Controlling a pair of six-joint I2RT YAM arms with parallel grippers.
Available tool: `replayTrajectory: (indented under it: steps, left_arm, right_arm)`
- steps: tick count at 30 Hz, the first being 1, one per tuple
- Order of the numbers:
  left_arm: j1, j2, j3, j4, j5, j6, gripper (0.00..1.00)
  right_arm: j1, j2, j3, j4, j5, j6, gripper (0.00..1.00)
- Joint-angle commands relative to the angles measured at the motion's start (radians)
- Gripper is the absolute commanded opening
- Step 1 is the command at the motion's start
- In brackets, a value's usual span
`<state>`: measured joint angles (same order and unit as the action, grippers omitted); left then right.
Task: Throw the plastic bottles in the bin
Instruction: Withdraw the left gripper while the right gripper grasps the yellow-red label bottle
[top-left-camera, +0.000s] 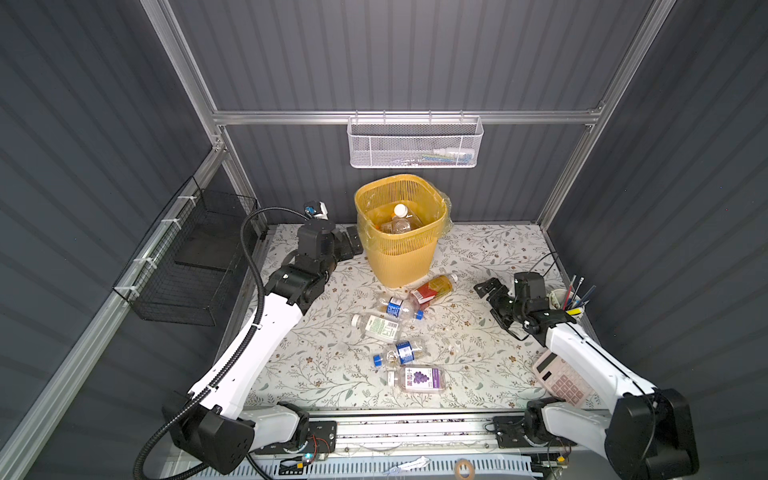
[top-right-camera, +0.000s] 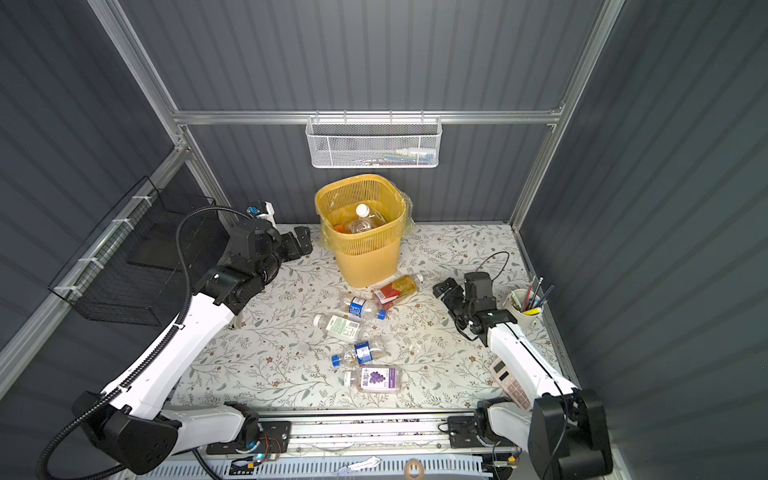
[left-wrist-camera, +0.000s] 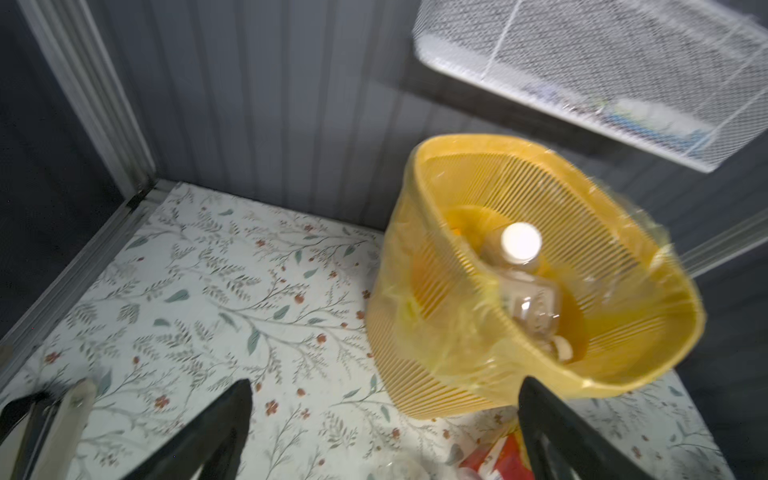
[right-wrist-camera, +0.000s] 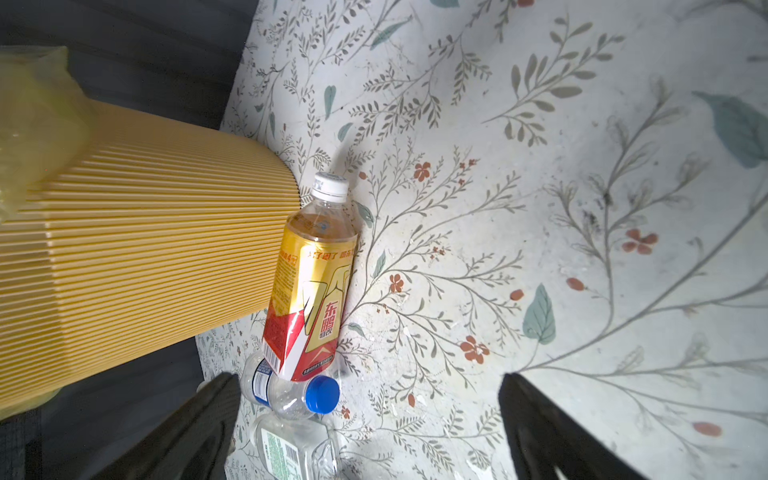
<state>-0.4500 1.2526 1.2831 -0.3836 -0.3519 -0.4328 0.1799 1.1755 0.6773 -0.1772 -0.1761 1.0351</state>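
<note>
The yellow bin (top-left-camera: 401, 253) (top-right-camera: 365, 257) stands at the back of the table with a white-capped bottle (top-left-camera: 401, 210) (left-wrist-camera: 521, 245) and others inside. Several plastic bottles lie in front of it: a red-and-yellow one (top-left-camera: 432, 289) (right-wrist-camera: 316, 282) against its base, a blue-labelled one (top-left-camera: 399, 308) (right-wrist-camera: 291, 395), a green-white one (top-left-camera: 378, 327) (right-wrist-camera: 291, 453), a crushed blue-capped one (top-left-camera: 401, 352) and a purple-grape one (top-left-camera: 419, 379). My left gripper (top-left-camera: 352, 243) (left-wrist-camera: 384, 382) hangs open and empty just left of the bin. My right gripper (top-left-camera: 492, 303) (right-wrist-camera: 368, 376) is open and empty, right of the red-and-yellow bottle.
A white mesh basket (top-left-camera: 413, 143) hangs on the back wall above the bin. A black wire basket (top-left-camera: 187, 266) is fixed to the left wall. A white pen cup (top-left-camera: 567, 301) and a calculator (top-left-camera: 559, 380) sit at the table's right edge, by my right arm.
</note>
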Motion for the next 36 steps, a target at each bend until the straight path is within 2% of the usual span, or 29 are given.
replayTrajectory:
  steps: [1, 10, 17, 29, 36]
  left_arm:
    - [-0.002, -0.041, -0.075, -0.027, -0.026, -0.01, 1.0]
    - [0.012, -0.014, -0.214, -0.053, -0.039, -0.018, 1.0]
    - [0.022, 0.017, -0.276, -0.037, -0.03, 0.012, 1.0]
    - [0.024, 0.049, -0.304, -0.015, -0.018, 0.117, 1.0]
    - [0.024, 0.075, -0.289, -0.017, -0.019, 0.139, 1.0]
  right_arm:
    - [0.044, 0.039, 0.043, 0.009, 0.083, 0.076, 0.99]
    - [0.2, 0.234, 0.212, -0.062, 0.178, 0.163, 0.99]
    - [0.302, 0.424, 0.409, -0.201, 0.239, 0.217, 0.99]
    - [0.36, 0.641, 0.604, -0.293, 0.228, 0.263, 0.99]
    - [0.357, 0.728, 0.688, -0.336, 0.263, 0.223, 0.99]
